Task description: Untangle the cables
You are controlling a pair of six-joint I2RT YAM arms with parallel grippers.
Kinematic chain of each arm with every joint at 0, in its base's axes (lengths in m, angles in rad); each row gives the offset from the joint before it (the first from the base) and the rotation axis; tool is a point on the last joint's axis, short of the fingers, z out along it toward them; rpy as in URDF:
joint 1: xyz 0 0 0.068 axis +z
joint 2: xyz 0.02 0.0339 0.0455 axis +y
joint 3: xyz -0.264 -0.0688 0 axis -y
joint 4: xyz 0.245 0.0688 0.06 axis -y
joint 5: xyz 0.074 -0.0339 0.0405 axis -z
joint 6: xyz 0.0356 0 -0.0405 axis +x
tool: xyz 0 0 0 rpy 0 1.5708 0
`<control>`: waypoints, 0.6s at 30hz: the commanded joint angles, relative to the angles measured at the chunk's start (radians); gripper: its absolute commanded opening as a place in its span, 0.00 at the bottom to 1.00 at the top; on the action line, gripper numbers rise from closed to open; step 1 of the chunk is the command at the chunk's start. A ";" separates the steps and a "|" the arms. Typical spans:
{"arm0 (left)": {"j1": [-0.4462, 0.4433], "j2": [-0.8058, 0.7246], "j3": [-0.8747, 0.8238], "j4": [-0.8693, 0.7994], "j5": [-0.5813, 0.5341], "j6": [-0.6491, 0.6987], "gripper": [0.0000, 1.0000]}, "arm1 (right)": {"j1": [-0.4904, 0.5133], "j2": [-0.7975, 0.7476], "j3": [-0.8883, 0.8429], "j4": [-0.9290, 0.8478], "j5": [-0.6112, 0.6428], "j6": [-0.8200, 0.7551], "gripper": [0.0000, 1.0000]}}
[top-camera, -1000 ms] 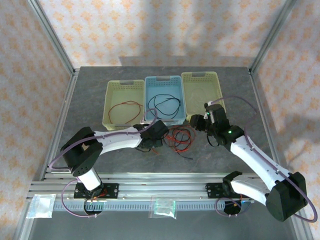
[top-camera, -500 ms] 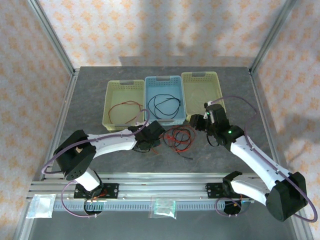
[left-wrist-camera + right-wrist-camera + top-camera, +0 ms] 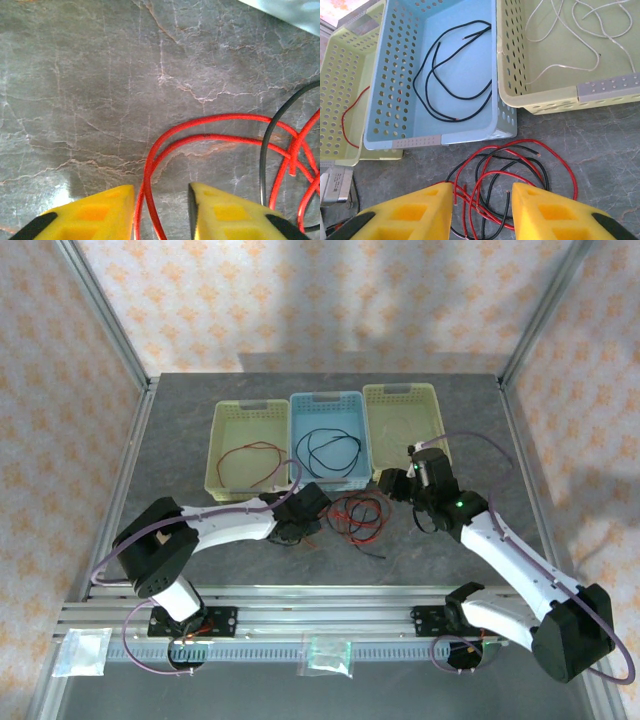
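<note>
I see the left pincer set narrow, not yet pinching. 2 red strands of the cables run between its fingers, their loop reaching ahead-right. Left arm nearest.

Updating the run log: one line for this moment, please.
left pincer: open astride red cable | right pincer: open, facing tangle

Bare table on the cables' near side; baskets just behind, left gripper alongside.
</note>
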 commanded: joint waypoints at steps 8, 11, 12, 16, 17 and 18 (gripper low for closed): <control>0.007 0.032 0.049 -0.038 -0.031 0.015 0.15 | 0.008 0.003 0.006 0.022 -0.004 0.008 0.36; 0.007 0.035 0.084 -0.077 -0.062 0.031 0.12 | 0.009 0.002 0.005 0.023 0.000 0.006 0.36; 0.004 0.033 0.097 -0.093 -0.075 0.036 0.11 | 0.008 0.001 0.004 0.025 0.002 0.005 0.36; -0.018 0.005 0.139 -0.146 -0.166 0.049 0.04 | 0.008 -0.003 0.008 0.025 0.040 -0.002 0.37; -0.030 -0.004 0.145 -0.152 -0.197 0.053 0.01 | 0.008 -0.005 0.013 0.020 0.061 -0.007 0.38; -0.043 -0.018 0.153 -0.160 -0.229 0.062 0.00 | 0.008 -0.008 0.021 0.017 0.086 -0.013 0.40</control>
